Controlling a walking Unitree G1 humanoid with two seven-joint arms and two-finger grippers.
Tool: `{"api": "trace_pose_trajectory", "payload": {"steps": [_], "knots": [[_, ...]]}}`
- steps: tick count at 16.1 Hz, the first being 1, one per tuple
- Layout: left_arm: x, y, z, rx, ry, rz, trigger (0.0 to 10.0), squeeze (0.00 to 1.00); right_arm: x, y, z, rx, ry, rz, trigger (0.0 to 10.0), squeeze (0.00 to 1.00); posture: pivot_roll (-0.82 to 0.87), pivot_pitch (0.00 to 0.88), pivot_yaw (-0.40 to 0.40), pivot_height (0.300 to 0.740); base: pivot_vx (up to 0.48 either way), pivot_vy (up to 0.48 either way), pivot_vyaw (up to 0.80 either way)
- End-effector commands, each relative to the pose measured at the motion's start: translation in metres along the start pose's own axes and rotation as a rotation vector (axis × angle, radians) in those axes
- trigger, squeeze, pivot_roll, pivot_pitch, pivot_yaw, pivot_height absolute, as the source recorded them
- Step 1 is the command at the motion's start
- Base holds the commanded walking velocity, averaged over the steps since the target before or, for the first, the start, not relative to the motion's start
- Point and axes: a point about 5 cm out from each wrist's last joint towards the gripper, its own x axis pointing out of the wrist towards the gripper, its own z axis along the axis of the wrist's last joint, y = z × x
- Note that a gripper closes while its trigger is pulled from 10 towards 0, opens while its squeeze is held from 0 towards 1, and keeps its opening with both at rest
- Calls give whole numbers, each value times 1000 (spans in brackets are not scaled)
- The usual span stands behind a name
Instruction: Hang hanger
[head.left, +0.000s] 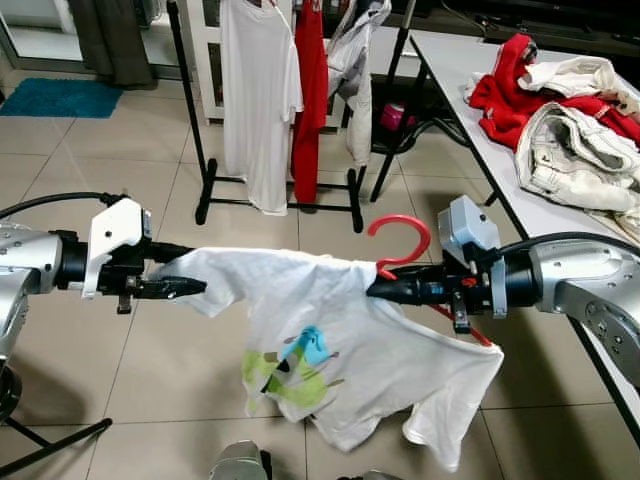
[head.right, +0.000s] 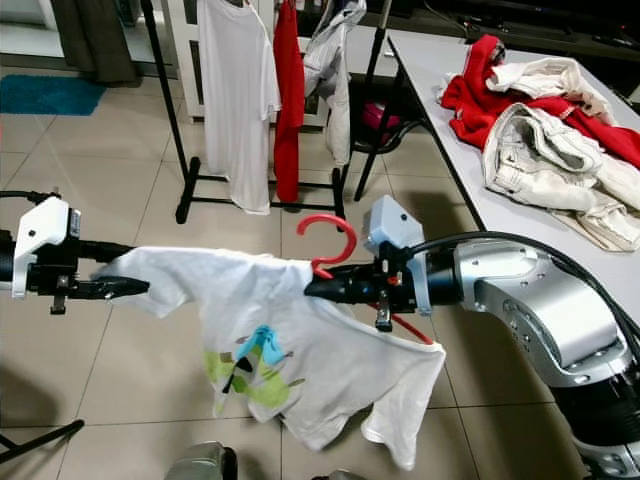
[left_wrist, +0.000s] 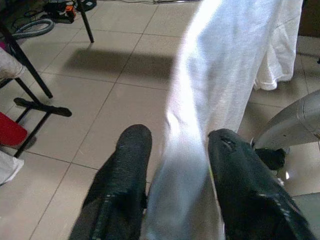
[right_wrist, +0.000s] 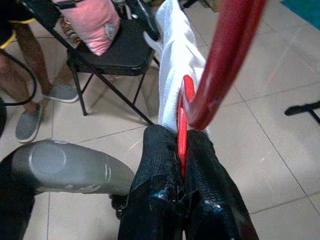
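A red plastic hanger (head.left: 402, 243) sits inside a white T-shirt (head.left: 340, 340) with a blue and green print, held up over the tiled floor. My right gripper (head.left: 380, 289) is shut on the hanger just below its hook; its fingers (right_wrist: 165, 165) clamp the red bar. My left gripper (head.left: 198, 286) is open around the shirt's left sleeve (left_wrist: 200, 150). The black clothes rack (head.left: 205, 150) stands ahead with a white shirt (head.left: 257, 100) and a red garment (head.left: 310, 90) hanging on it.
A white table (head.left: 480, 130) on the right carries a pile of red and white clothes (head.left: 570, 120). A black folding chair (right_wrist: 117, 55) with a pink item stands nearby, and a person's legs (right_wrist: 25, 95) are beside it. A teal mat (head.left: 60, 97) lies far left.
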Motion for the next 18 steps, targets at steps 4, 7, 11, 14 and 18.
{"api": "trace_pose_trajectory", "payload": {"steps": [4, 7, 11, 14, 18], "knots": [[-2, 1, 7, 11, -30, 8, 0, 0, -6, -5, 7, -37, -15, -26, 10000, 0, 66, 49, -81, 740, 0, 0, 0], [-1, -1, 4, -20, -29, 8, 0, 0, -6, -4, 4, -35, -5, -25, 10000, 0, 63, 46, -81, 740, 0, 0, 0], [-6, 7, 2, -31, -46, 108, 0, 0, -7, -7, 4, -29, -12, -61, 10000, 0, 58, 42, -73, 740, 0, 0, 0], [-10, 9, 1, -39, -52, 150, 0, 0, -9, -8, 3, -25, -20, -79, 10000, 0, 56, 41, -71, 740, 0, 0, 0], [-12, 12, -5, -52, -85, 250, 0, 0, -12, -11, 4, -23, -26, -89, 10000, 0, 57, 38, -83, 740, 0, 0, 0]]}}
